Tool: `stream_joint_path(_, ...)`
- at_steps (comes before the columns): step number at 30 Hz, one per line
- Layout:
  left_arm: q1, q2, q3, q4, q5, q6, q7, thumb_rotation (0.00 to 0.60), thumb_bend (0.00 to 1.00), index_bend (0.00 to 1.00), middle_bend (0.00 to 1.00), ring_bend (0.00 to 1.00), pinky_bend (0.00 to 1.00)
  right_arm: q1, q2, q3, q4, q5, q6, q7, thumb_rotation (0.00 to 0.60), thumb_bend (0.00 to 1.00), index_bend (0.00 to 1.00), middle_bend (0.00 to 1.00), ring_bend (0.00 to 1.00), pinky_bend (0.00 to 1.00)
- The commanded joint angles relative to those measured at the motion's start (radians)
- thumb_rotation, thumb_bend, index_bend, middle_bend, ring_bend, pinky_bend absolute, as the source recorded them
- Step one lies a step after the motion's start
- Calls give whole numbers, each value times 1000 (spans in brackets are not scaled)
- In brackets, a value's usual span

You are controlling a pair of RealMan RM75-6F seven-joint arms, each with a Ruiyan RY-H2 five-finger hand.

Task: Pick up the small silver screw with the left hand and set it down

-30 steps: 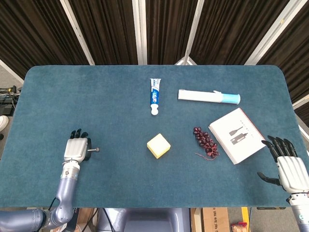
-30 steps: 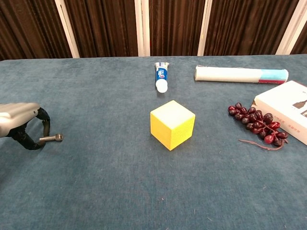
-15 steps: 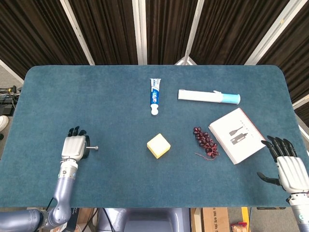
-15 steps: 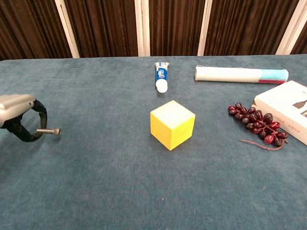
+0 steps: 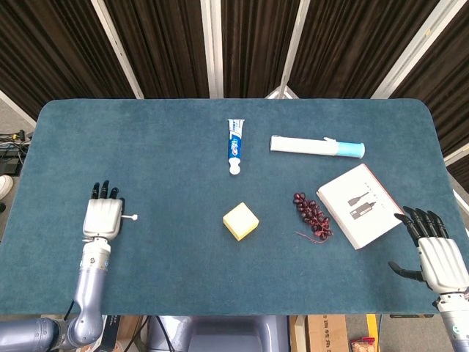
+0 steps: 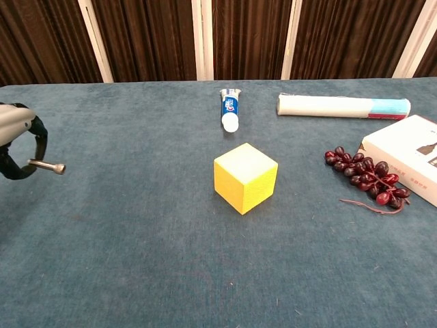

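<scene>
Silver screw [image 6: 46, 165] pinched in left robot hand [image 5: 102, 218], off the counter [image 5: 168, 176] — right robot hand [image 5: 440, 261] spread, holding nothing.

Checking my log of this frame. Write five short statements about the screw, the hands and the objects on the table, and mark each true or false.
1. The left hand holds the small silver screw. True.
2. The screw lies flat on the table. False: in the chest view it is lifted clear.
3. The right hand grips the white box. False: it is open, beside the box.
4. The yellow cube stands nearer the robot than the toothpaste tube. True.
5. The grapes sit on the box. False: beside it.
</scene>
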Motion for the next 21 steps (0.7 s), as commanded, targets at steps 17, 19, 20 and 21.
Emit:
stream_joint_path(17, -91, 25, 52, -19, -147, 199, 578, 600, 559, 577, 189, 0, 0, 1, -2, -3, -1, -6, 0, -3, 600, 152, 186, 108, 62, 0)
stream_joint_path(19, -94, 19, 54, 0, -162, 184, 583, 600, 559, 577, 189, 0, 0, 3, -3, -3, 0, -6, -2, -5, 600, 152, 186, 108, 62, 0)
stream_joint_path(20, -94, 16, 55, 8, -170, 178, 585, 600, 559, 577, 189, 0, 0, 4, -4, -3, 1, -6, -3, -5, 600, 152, 186, 108, 62, 0)
stream_joint_path(21, -94, 13, 56, 17, -180, 171, 588, 600, 559, 577, 189, 0, 0, 4, -4, -3, 2, -6, -4, -6, 600, 152, 186, 108, 62, 0)
